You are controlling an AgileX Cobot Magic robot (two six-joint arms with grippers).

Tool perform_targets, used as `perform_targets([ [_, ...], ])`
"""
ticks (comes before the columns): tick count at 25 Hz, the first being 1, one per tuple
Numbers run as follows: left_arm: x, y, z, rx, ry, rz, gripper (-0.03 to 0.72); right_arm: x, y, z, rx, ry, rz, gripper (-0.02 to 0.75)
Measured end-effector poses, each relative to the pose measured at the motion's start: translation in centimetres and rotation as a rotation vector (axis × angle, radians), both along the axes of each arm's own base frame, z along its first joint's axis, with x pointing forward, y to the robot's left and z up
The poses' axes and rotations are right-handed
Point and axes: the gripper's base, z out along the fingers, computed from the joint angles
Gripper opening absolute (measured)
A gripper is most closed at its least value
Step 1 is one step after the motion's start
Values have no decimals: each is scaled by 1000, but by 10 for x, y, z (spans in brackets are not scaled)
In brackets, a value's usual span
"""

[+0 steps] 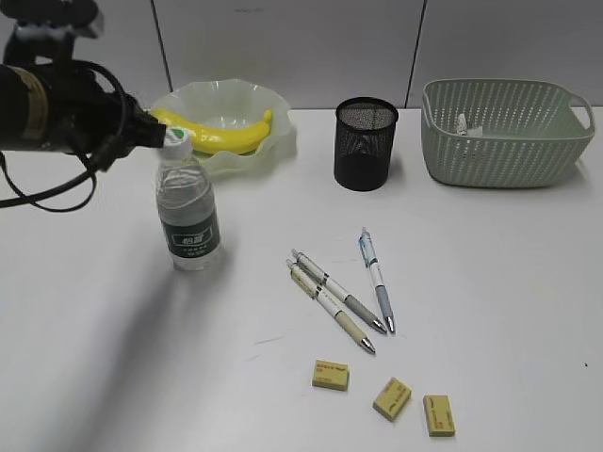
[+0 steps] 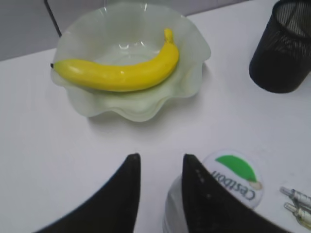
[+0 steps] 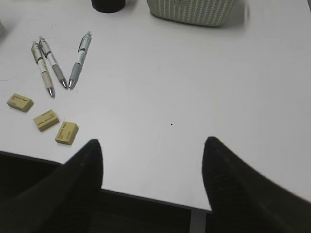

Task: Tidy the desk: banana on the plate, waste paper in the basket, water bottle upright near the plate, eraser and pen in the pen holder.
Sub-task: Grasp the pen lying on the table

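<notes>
The banana point(image 1: 221, 132) point(image 2: 121, 73) lies in the pale-green ruffled plate point(image 1: 252, 98) point(image 2: 141, 110). In front of the plate the water bottle point(image 1: 188, 212) stands upright on the desk point(image 1: 490, 311). My left gripper point(image 1: 162, 134) point(image 2: 160, 160) is at its white cap point(image 2: 233, 177), open, with the edge of the bottle between the jaws; the cap sits just outside the right finger. Three pens point(image 1: 339, 297) point(image 3: 53, 65) and three erasers point(image 1: 331, 374) point(image 3: 46, 120) lie at the front. The pen holder point(image 1: 366, 146) looks empty. Waste paper point(image 1: 468, 124) lies in the basket point(image 1: 499, 141). My right gripper point(image 3: 153, 145) is open.
The right gripper hovers over the desk's front edge point(image 3: 160, 196), right of the erasers, and is out of the exterior view. The pen holder point(image 2: 282, 53) stands right of the plate, the basket point(image 3: 194, 12) at the back right.
</notes>
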Motion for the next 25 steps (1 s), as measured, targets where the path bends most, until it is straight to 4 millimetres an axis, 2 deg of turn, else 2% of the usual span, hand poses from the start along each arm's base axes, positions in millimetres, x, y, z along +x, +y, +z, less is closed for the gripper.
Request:
perform_targets([
  [2,-8,7,21,-8,-52,26,312,0,0,0,0,-1,0,509],
  [5,-25,23,49,6,-114,106,392,0,0,0,0,0,0,509],
  [7,-44,40,63,25,-138,179,431,0,0,0,0,-2,0,509],
  [10,-89,67,75,46,-148,246,452,1,0,0,3,-12,-1,509],
  [14,-156,95,76,61,-44,228,458,6,1,-1,19,-47,-9,509],
  [19,-228,112,78,-5,34,93,458,9,1,-2,38,-55,-19,509],
  [23,-269,129,60,-15,-24,52,457,9,1,-2,41,-62,-20,509],
  [25,-283,134,53,-41,-66,42,457,9,2,-1,49,-63,-18,508],
])
